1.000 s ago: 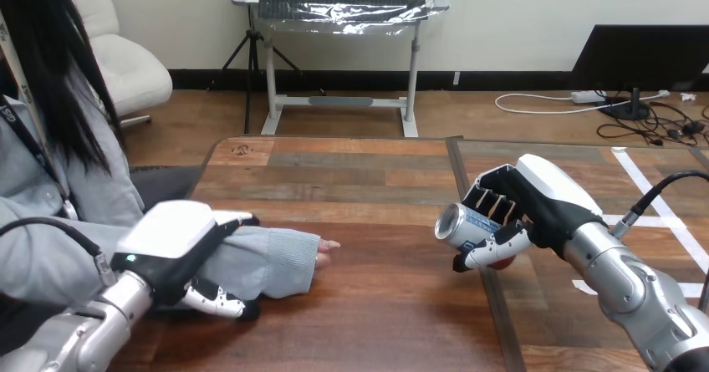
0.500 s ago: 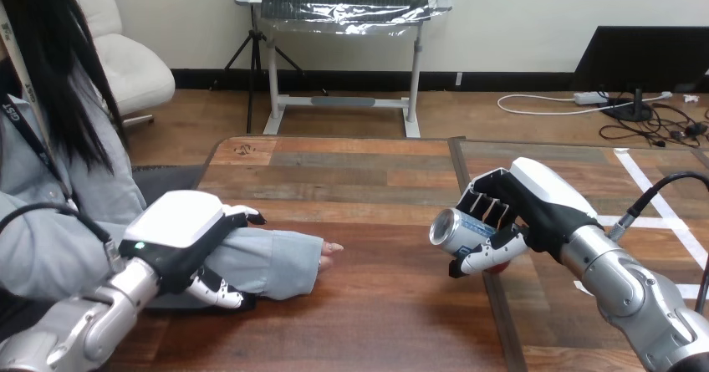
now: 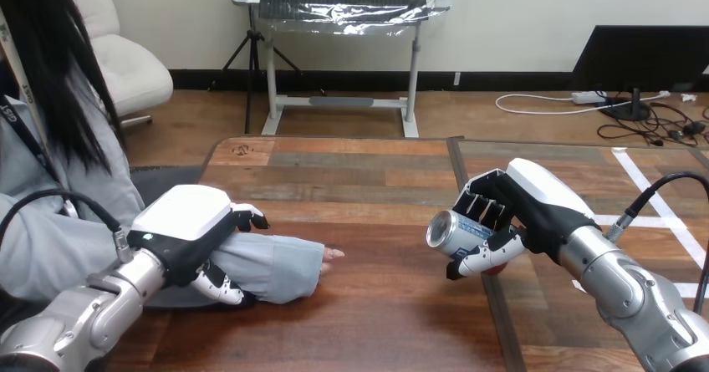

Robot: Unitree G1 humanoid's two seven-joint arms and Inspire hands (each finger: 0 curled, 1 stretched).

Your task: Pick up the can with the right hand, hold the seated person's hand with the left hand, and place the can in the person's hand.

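Silver can (image 3: 452, 233) clasped sideways in my right hand (image 3: 522, 209); my left hand (image 3: 184, 221) wraps person's wrist (image 3: 259, 259). Risk: person's hand (image 3: 328, 257) lies flat, so can may roll onto table (image 3: 376, 322).

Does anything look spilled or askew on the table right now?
Only the can stands out: it lies sideways in the right robot hand, above the table, top toward the person's hand. No spill shows.
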